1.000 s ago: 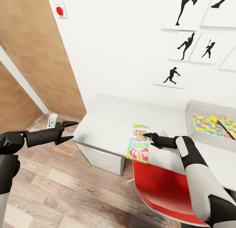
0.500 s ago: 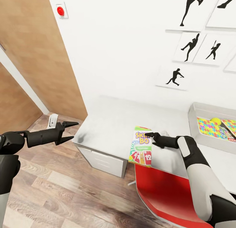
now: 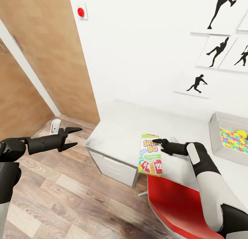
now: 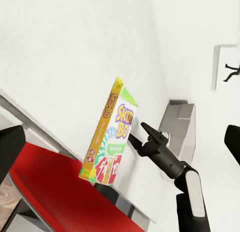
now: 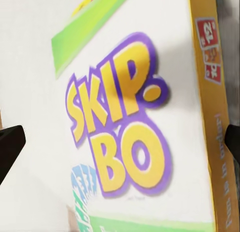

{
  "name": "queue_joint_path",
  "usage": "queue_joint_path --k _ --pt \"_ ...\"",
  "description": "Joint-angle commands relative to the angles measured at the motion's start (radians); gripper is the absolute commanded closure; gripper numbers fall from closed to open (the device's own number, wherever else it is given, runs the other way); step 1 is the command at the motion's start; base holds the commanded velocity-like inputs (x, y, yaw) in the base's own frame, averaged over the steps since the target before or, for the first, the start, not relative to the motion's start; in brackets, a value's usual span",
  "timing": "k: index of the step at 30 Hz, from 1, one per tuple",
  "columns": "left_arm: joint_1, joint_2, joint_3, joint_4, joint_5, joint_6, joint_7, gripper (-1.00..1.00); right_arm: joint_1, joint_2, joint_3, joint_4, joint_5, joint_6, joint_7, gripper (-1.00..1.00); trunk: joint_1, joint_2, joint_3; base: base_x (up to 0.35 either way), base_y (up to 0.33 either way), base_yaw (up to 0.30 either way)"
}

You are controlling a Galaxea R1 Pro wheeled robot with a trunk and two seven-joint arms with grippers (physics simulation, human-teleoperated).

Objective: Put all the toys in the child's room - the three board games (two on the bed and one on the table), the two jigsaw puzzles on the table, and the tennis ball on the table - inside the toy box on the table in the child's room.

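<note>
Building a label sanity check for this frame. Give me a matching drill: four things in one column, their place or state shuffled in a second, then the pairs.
Things:
1. Flat white "SKIP BO" game box
2. Shallow light grey toy box
3. Left hand
4. Red moulded chair seat

Places or states:
A. Open and holding nothing, out over the wood-plank floor
B. Under the near edge of the white table
C. Held at its edge in the right hand
D. On the table at the far right, a multicoloured jigsaw sheet inside

Pairs: 1-C, 2-D, 3-A, 4-B
</note>
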Motion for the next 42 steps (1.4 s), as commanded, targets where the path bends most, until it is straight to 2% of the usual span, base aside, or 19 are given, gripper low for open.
queue_joint_path --k 1,14,34,37,39,42 --pt "-0.001 0.0 0.001 0.0 0.008 0.003 0.01 -1.0 -0.001 0.0 -0.003 -0.001 0.008 0.005 0.01 -1.0 0.001 -0.002 -0.001 0.0 0.0 0.288" --pt "-0.001 0.0 0.001 0.0 0.008 0.003 0.009 -1.0 -0.001 0.0 -0.003 -0.001 0.008 0.005 0.009 -1.0 0.001 -0.002 0.002 0.0 0.0 0.11" --pt "-0.001 -0.001 -0.001 0.0 0.008 0.003 0.009 -1.0 -0.001 0.0 -0.003 -0.001 0.007 0.005 0.009 -1.0 0.001 -0.002 0.022 0.0 0.0 0.218" --pt "0.018 -0.004 -0.006 0.001 0.008 0.002 0.008 -1.0 -0.001 -0.006 -0.004 -0.02 0.008 0.002 0.011 -1.0 0.001 -0.002 0.022 0.0 0.0 0.045" --pt "0.04 -0.006 -0.006 0.001 0.007 0.0 0.007 -1.0 0.001 -0.013 -0.004 -0.056 0.008 -0.023 0.011 -1.0 0.001 -0.002 0.023 0.0 0.0 0.015" --pt "0.12 -0.012 0.001 0.001 0.0 -0.004 -0.004 -1.0 0.012 -0.03 -0.006 -0.135 0.008 -0.162 0.014 -1.0 0.001 -0.002 0.023 0.0 0.0 0.006"
